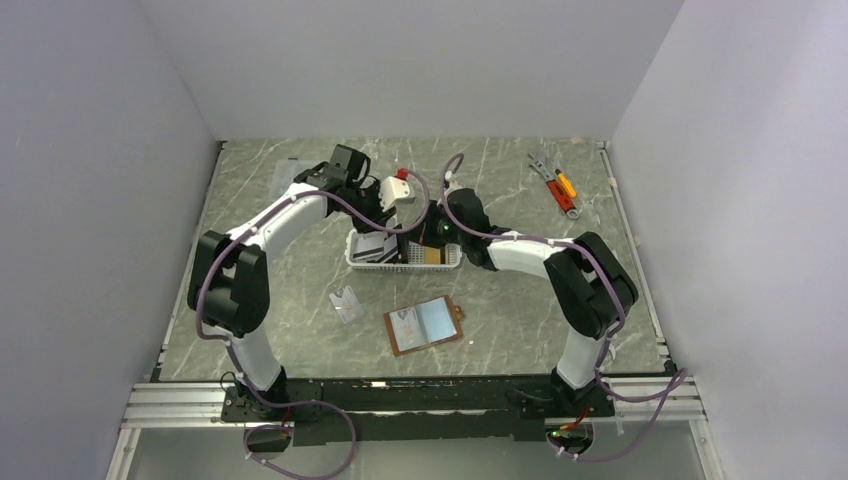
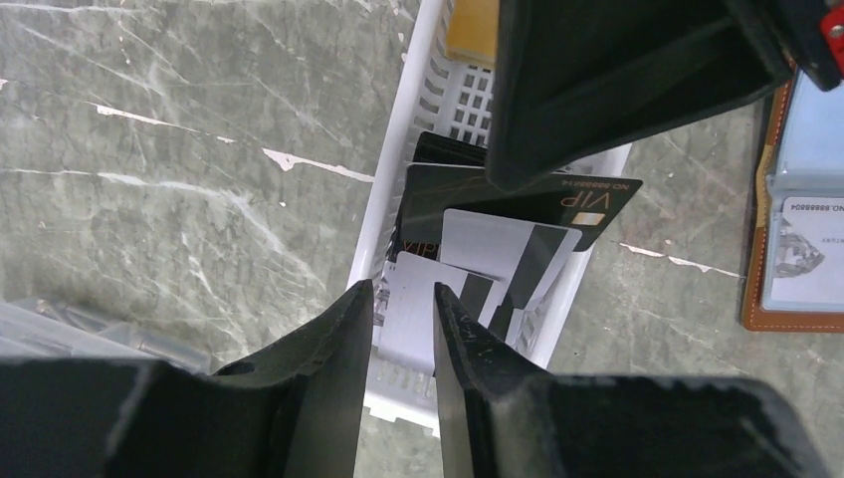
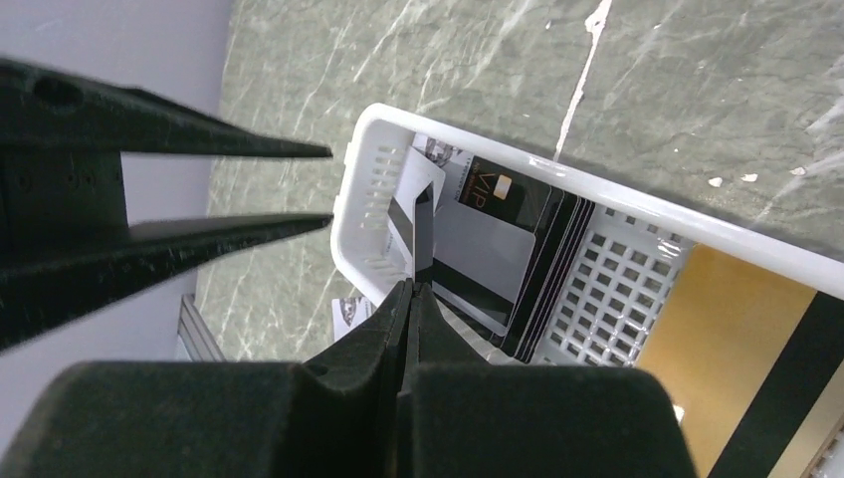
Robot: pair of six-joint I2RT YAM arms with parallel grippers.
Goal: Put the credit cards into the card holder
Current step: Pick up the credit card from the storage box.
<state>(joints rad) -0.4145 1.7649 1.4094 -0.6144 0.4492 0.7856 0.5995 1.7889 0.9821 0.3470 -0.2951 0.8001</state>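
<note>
Left gripper (image 2: 403, 291), jaws narrowly parted, hangs over the credit cards (image 2: 503, 249) leaning in the white basket (image 2: 390, 159); right gripper (image 3: 408, 289) is pinched closed. The left should straddle one card's edge squarely. The card holder (image 1: 424, 325) lies open on the worktop (image 1: 300, 300).

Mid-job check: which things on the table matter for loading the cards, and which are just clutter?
For the job:
- credit cards, lying in the white basket
- card holder, open on the table

Just lying about:
- small clear plastic piece
- hand tools at the far right
</note>
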